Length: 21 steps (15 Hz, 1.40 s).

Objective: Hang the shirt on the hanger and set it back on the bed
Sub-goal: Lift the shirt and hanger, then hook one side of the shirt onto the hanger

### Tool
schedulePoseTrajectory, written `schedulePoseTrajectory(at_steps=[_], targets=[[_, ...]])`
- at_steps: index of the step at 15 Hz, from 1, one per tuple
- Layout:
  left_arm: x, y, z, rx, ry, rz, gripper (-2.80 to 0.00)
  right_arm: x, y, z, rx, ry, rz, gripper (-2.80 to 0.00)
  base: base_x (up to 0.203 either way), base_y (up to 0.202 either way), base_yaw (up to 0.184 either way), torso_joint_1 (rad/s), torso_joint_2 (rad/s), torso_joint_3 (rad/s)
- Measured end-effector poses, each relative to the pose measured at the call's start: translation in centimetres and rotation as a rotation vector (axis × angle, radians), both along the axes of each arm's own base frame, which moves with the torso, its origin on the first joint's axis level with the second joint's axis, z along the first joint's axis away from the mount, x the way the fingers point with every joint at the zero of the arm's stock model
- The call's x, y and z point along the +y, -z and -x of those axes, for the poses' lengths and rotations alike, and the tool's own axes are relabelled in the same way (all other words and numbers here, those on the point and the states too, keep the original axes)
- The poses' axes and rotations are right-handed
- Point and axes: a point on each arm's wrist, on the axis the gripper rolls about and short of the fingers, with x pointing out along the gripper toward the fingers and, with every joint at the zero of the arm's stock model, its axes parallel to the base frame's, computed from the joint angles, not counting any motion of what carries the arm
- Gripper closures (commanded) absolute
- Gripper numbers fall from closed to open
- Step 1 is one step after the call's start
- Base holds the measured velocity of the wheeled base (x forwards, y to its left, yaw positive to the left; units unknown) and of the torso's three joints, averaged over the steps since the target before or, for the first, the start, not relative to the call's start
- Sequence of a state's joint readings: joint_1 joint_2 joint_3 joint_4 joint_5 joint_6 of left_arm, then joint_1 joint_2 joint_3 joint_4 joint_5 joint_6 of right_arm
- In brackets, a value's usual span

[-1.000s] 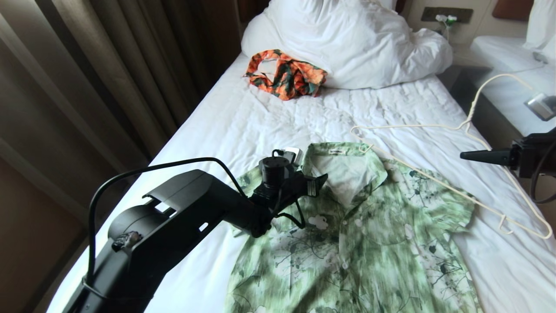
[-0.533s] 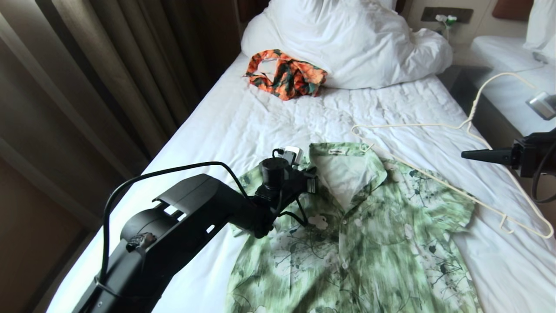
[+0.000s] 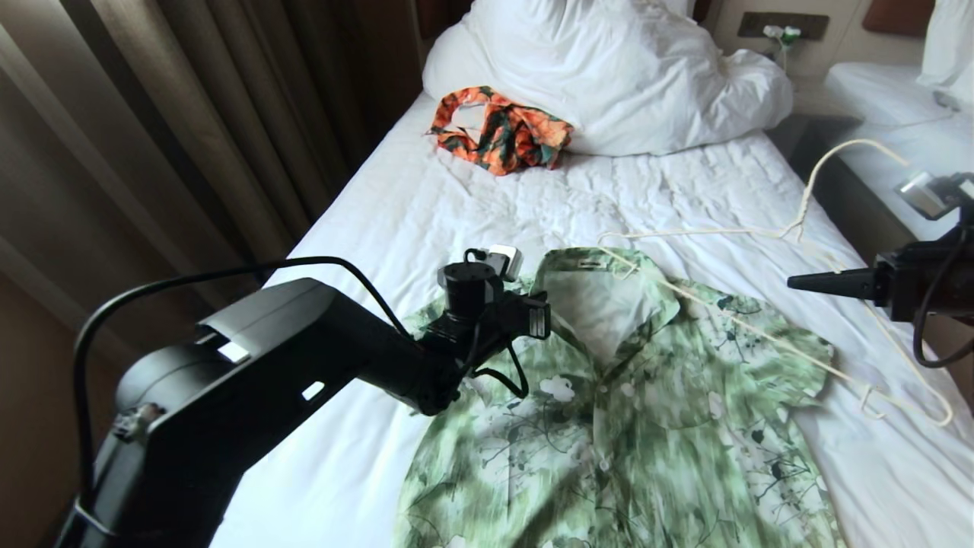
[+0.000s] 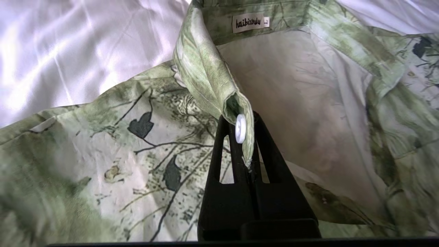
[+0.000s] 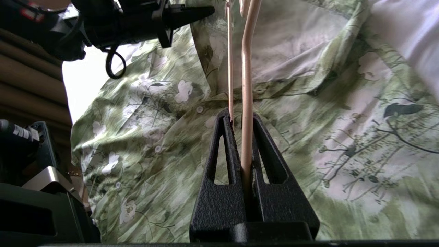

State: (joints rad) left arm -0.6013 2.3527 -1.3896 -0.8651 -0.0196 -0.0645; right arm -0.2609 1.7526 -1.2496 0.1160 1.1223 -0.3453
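Note:
The green and white leaf-print shirt (image 3: 631, 426) lies face up on the bed (image 3: 456, 205) with its collar open. My left gripper (image 3: 544, 316) is at the collar's left side, shut on the shirt's front edge beside a white button (image 4: 240, 128), and holds that edge a little off the sheet. The cream wire hanger (image 3: 811, 183) slants across the shirt's right shoulder, its far end over the collar. At the right edge, my right gripper (image 3: 791, 281) is shut on the hanger's wire (image 5: 246, 85), above the shirt (image 5: 308, 120).
An orange and dark-green garment (image 3: 502, 129) lies near the white pillows (image 3: 609, 68) at the bed's head. Brown curtains (image 3: 190, 114) run along the bed's left side. A second white bed (image 3: 875, 99) stands to the right across a narrow gap.
The left gripper shut on the shirt's front edge at the collar and raised it slightly. The right gripper carried the hanger leftward, so its far end now lies over the collar.

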Motion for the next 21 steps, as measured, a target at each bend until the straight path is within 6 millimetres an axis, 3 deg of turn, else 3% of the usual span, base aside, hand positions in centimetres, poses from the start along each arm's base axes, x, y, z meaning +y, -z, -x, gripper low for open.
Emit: schedulePoseTrajectory(at_steps=[8,15,21], targets=[[0.2,-8.3,7.4,0.062,0.07,-0.006,0.0,4.1,1.1,0.3,0.046,-0.099,0.018,0.0,0.0,0.0,0.0,0.0,0.0,0.0],[-0.8,-12.3,12.7,0.032,0.117,0.007,0.0,8.9,1.3,0.5,0.045,-0.233,0.042,0.0,0.0,0.0,0.0,0.0,0.0,0.0],[-3.4,-15.3,20.5,0.023,0.255,0.001,0.0,11.0,-1.2,3.0,0.0,-0.294,0.03,0.0,0.0,0.0,0.0,0.0,0.0,0.0]])
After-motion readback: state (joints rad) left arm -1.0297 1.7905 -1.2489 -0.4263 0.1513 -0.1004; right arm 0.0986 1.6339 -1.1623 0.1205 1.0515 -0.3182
